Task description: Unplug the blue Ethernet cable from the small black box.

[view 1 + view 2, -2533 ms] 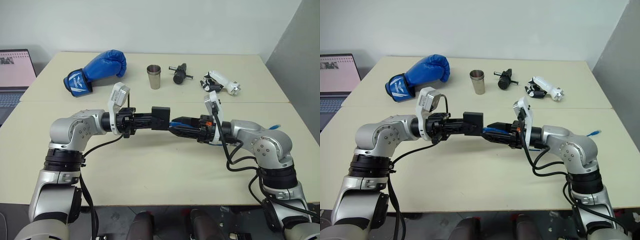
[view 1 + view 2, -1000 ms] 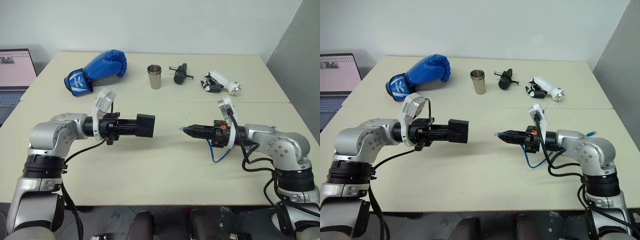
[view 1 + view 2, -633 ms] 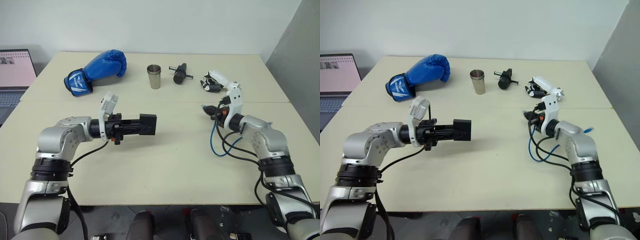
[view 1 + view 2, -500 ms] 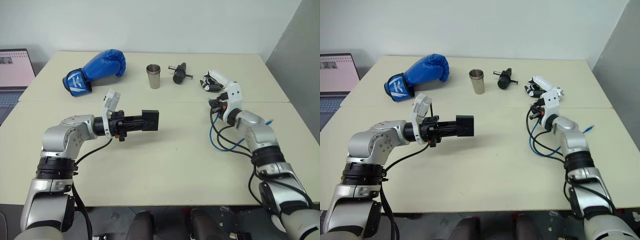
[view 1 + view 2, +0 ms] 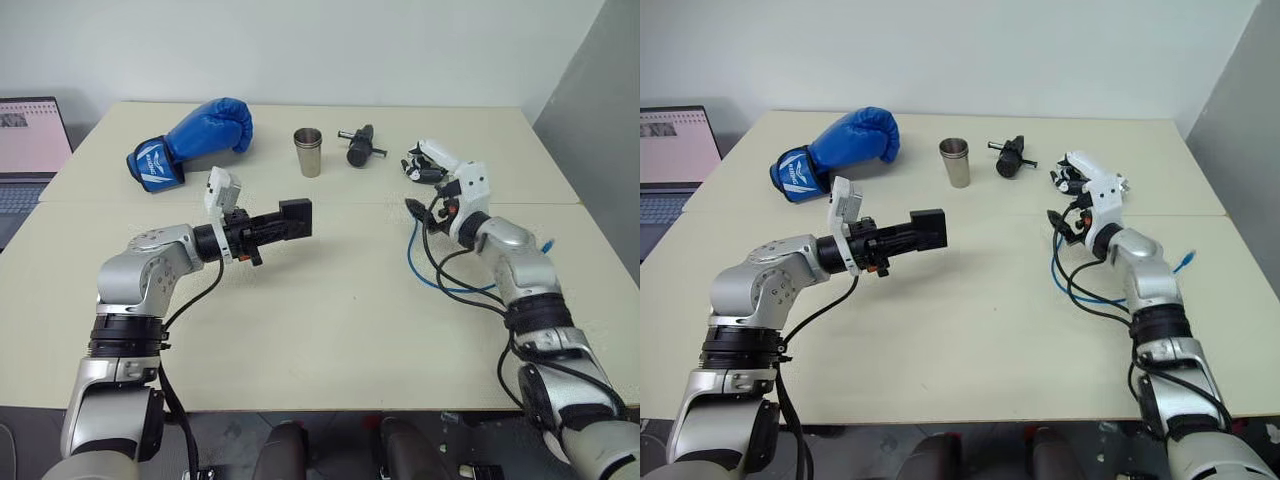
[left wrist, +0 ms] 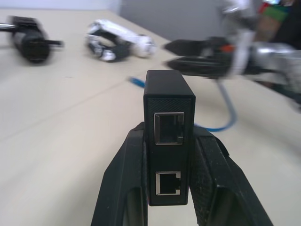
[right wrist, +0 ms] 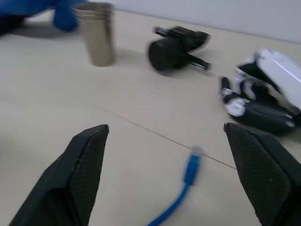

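Right gripper (image 7: 162, 176) stood wide, empty; I judged release step done. Blue Ethernet cable (image 7: 181, 193) lay loose on table (image 5: 330, 330) at right, plug free. Left gripper (image 6: 168, 181) clamped small black box (image 6: 168, 141) aloft, ports empty. Advice: withdraw straight, avoid snagging cord.

The beige table (image 5: 330, 330) carries a boxing glove (image 5: 190, 140), steel cup (image 5: 308, 152) and blue Ethernet cable (image 5: 430, 275).

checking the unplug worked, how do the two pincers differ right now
The left pincer is shut on the small black box, held above the table; the right pincer is open and holds nothing, with the blue Ethernet cable lying loose on the table. Both have two black fingers.
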`<action>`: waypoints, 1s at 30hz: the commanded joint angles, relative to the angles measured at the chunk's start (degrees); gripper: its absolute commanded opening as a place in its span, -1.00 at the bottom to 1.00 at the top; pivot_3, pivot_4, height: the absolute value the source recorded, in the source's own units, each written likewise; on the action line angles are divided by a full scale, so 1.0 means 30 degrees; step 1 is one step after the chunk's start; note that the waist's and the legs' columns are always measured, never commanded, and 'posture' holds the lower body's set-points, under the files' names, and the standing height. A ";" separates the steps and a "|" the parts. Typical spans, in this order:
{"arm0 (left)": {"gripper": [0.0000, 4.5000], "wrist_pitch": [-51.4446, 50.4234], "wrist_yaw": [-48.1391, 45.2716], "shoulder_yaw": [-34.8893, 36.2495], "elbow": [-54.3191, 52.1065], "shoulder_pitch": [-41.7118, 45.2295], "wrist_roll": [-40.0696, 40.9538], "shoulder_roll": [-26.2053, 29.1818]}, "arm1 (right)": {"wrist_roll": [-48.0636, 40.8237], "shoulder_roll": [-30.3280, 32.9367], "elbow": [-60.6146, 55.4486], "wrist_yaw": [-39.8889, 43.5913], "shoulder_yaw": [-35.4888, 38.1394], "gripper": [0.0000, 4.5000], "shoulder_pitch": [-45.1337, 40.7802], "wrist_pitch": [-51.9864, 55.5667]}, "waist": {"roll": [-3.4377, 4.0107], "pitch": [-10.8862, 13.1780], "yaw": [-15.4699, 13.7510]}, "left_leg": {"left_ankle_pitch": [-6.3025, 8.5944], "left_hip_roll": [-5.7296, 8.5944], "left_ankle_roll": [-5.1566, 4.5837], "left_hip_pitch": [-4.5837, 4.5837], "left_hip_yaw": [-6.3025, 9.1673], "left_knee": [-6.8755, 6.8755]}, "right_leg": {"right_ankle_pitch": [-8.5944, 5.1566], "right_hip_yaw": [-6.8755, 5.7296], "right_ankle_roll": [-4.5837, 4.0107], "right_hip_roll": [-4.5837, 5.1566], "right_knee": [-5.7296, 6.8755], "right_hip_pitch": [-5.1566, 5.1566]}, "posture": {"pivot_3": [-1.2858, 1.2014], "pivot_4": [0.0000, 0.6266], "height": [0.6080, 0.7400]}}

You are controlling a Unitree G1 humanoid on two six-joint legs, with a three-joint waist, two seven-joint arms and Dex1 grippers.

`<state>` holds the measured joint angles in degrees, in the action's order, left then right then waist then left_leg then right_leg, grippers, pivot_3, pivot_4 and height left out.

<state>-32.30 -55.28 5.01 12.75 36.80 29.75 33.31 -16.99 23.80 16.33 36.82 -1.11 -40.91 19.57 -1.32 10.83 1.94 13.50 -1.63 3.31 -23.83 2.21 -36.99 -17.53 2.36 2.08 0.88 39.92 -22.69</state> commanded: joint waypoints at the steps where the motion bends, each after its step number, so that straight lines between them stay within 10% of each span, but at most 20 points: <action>1: -0.65 0.2447 0.2829 0.1007 0.0747 -0.0340 -0.1595 -0.0635 | -0.2509 0.1274 -0.7106 0.3622 -0.1579 0.90 0.1353 0.2891 | 0.0002 -0.0002 -0.0025 | 0.0000 0.0005 -0.0001 0.0001 0.0006 0.0003 | 0.0000 0.0000 0.0000 0.0004 0.0007 0.0002 | 0.03 -0.52 1.00; 20: -0.65 0.8836 0.9239 0.2318 0.5533 -0.2801 -0.4973 -0.2861 | -0.1636 0.1923 -1.0054 0.5556 -0.4972 0.90 0.1872 0.4723 | -0.0007 -0.0008 -0.0085 | 0.0001 0.0021 -0.0002 0.0009 0.0159 -0.0025 | 0.0004 -0.0065 0.0006 0.0019 0.0007 0.0031 | 0.03 -0.52 1.00; 30: 0.23 0.8867 0.9419 0.2671 0.5935 -0.2827 -0.4685 -0.2840 | -0.1293 0.1925 -1.0151 0.5743 -0.4970 0.92 0.1968 0.4678 | -0.0009 -0.0009 -0.0060 | 0.0000 0.0022 -0.0002 0.0027 0.0170 -0.0024 | 0.0004 -0.0069 0.0006 0.0013 0.0015 0.0048 | 0.03 -0.52 1.00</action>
<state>-6.06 -27.01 11.75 31.06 28.09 15.28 24.72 -21.06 29.53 -12.74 53.56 -16.40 -34.46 34.63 -1.34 10.80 1.76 13.50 -1.56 3.31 -23.75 2.72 -37.07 -17.52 2.15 2.10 0.92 39.97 -22.54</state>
